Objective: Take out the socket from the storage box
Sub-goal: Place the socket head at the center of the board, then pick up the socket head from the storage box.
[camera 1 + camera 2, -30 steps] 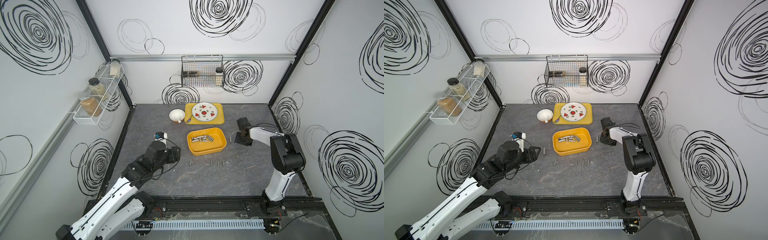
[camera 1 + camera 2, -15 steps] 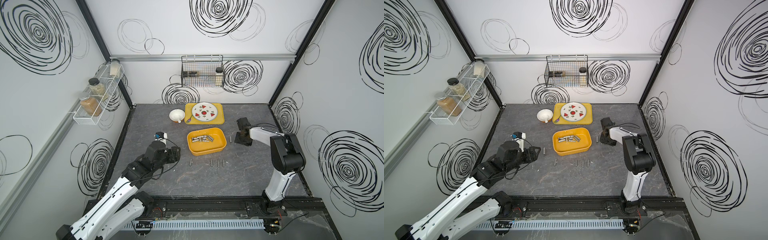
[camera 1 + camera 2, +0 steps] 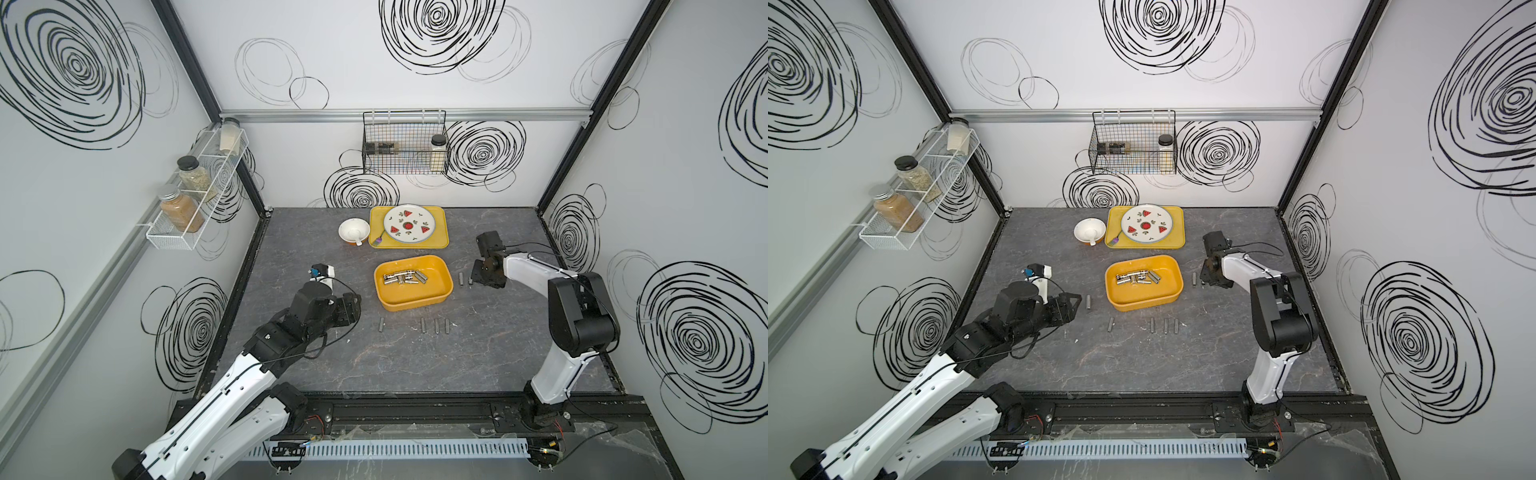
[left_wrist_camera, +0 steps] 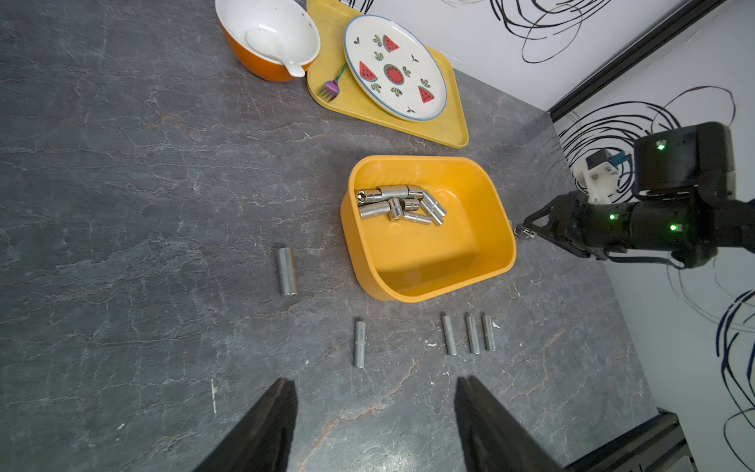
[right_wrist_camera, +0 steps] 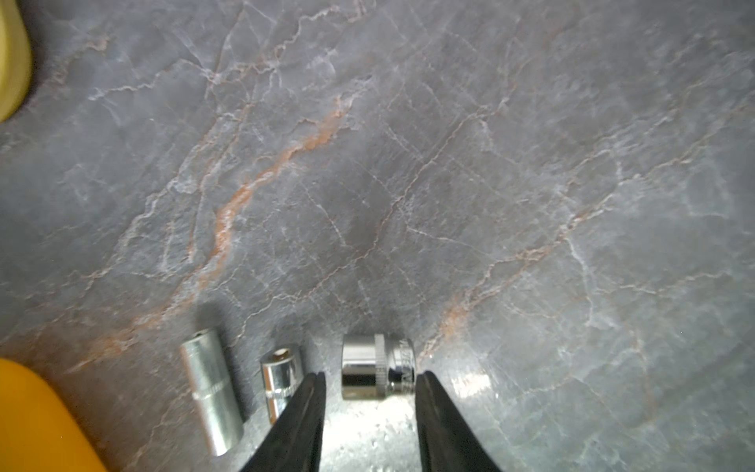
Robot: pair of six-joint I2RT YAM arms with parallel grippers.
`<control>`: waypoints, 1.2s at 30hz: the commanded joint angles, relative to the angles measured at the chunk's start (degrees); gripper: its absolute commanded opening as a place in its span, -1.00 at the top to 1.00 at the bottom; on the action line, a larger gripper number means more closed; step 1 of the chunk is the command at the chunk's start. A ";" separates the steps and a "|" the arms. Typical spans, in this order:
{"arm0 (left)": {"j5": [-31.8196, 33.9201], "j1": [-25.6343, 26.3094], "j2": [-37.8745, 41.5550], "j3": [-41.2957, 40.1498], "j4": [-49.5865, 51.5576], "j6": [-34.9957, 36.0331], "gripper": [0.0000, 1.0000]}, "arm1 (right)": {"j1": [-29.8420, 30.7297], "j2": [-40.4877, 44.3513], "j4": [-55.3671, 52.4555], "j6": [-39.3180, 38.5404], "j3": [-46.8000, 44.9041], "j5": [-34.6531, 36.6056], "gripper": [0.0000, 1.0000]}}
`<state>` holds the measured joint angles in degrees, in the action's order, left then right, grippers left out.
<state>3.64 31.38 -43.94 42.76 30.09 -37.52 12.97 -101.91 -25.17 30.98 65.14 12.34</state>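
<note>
right hand (image 5: pixel 369 374) has eased open since a second ago; arm hardly shifted. stubby chrome socket (image 5: pixel 367 365), knurled band, stamped lettering, lies on its side on the desk (image 5: pixel 490 184) between the fingers (image 5: pixel 302 408), gap on one side, so released not gripped. set beside two slimmer sockets (image 5: pixel 212 392) near the storage box (image 3: pixel 411 302), probably lining them up. pile of sockets (image 4: pixel 398 204) left in box. left hand (image 4: pixel 374 380) open, empty, parked clear.

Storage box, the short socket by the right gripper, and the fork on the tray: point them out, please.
storage box (image 4: pixel 433 249): left wrist view, bare floor inside.
short socket (image 5: pixel 378 365): right wrist view, middle of its chrome body.
fork (image 4: pixel 329 88): left wrist view, on its purple tines.
</note>
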 commanded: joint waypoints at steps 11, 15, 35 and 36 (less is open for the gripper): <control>1.34 -0.40 0.00 -0.22 -1.52 0.08 -0.38 | -0.14 19.79 0.57 -2.86 0.38 4.05 0.06; 2.63 -0.44 0.72 -0.31 -1.49 -0.36 -0.38 | -0.14 29.15 8.38 -1.71 -6.29 7.38 -0.78; 6.79 10.67 -36.81 21.08 -5.05 5.86 -0.31 | 0.43 37.05 21.98 3.45 -25.92 -14.33 -0.41; 7.03 10.24 -39.04 21.99 -5.39 6.00 -0.30 | 0.91 38.08 22.01 3.47 -26.42 -14.59 -0.41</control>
<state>8.25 42.48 -78.65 61.93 26.63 -33.76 13.10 -66.52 -5.69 34.24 39.94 3.25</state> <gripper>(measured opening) 0.653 0.712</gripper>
